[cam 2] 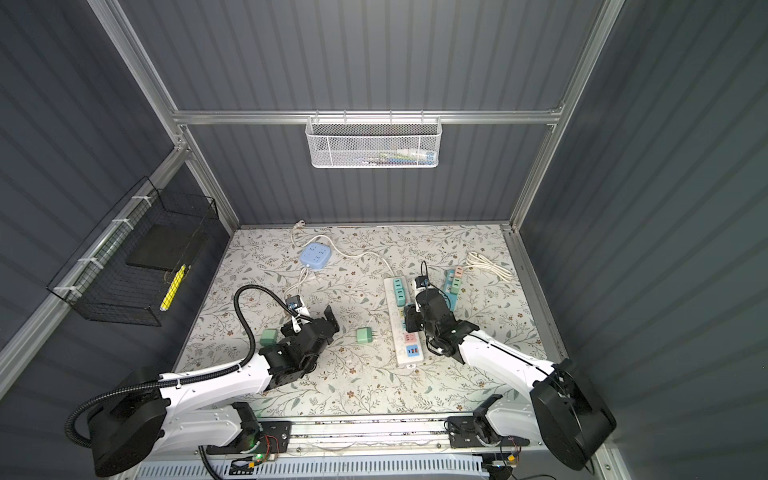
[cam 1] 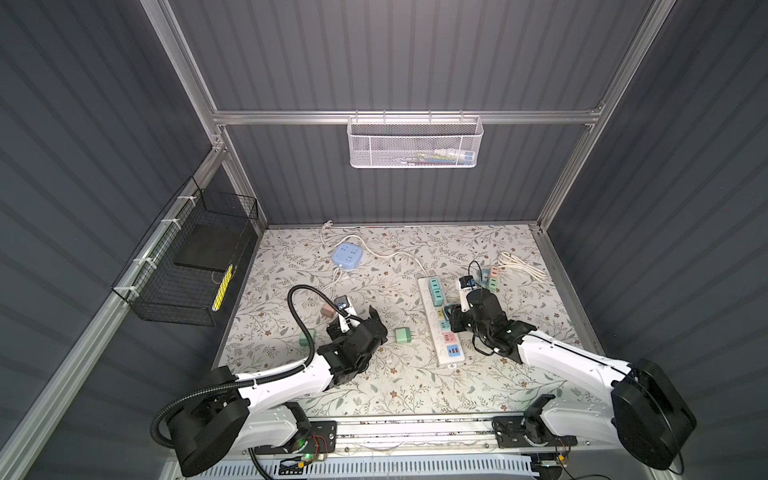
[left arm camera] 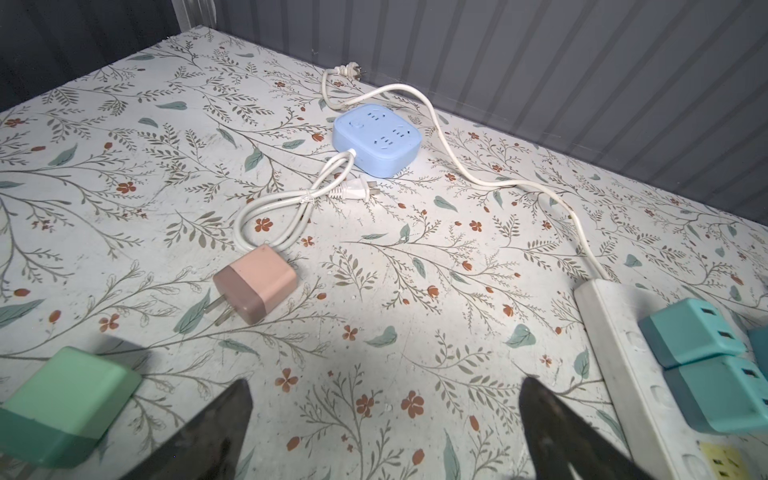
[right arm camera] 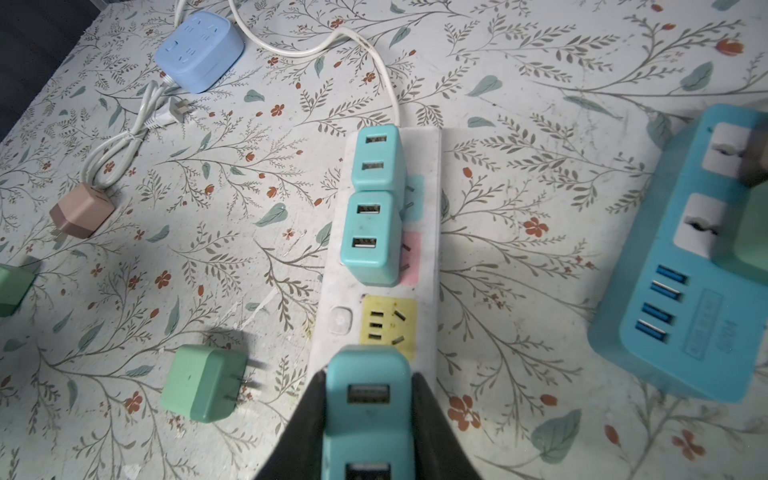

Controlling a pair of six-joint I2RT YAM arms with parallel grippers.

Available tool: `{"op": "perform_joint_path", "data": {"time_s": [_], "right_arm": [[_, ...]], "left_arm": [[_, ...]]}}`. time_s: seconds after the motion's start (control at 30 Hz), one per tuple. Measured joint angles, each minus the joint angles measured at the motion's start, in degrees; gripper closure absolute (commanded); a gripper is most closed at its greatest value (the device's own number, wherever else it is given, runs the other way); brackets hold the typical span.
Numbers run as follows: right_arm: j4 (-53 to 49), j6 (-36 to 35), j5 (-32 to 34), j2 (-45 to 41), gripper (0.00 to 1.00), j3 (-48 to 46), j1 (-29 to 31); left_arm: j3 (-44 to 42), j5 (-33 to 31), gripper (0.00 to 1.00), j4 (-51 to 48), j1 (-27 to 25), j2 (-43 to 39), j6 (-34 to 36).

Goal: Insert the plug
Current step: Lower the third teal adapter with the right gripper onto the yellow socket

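Observation:
My right gripper (right arm camera: 368,376) is shut on a teal two-port plug (right arm camera: 368,399), with a black finger on each side. It holds the plug over the white power strip (right arm camera: 428,249), right beside the strip's free yellow socket (right arm camera: 388,324). Whether the prongs touch the strip is hidden. In both top views the right gripper (cam 1: 451,311) (cam 2: 409,311) sits over the strip's middle (cam 1: 428,307). My left gripper (left arm camera: 385,386) (cam 1: 353,322) stands open over bare table, left of the strip, holding nothing.
Two teal plugs (right arm camera: 376,158) (right arm camera: 370,237) sit in the strip's far sockets. Loose on the table lie a green plug (cam 1: 402,335) (right arm camera: 203,384), another green plug (left arm camera: 66,407) and a pink plug (left arm camera: 257,286). A blue socket cube (left arm camera: 376,141) and a blue strip (right arm camera: 681,291) lie nearby.

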Motion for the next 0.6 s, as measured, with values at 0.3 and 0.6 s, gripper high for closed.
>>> {"op": "perform_joint_path", "data": {"time_s": [0.3, 0.6], "right_arm": [[2.2, -0.6, 1.0, 4.9, 0.82, 1.2, 0.0], [4.6, -0.4, 1.6, 7.9, 0.83, 1.8, 0.3]], "left_arm": [[-0.5, 0.3, 0.0, -0.6, 2.4, -2.6, 0.0], [-0.9, 1.5, 0.0, -1.0, 3.0, -4.2, 0.3]]}}
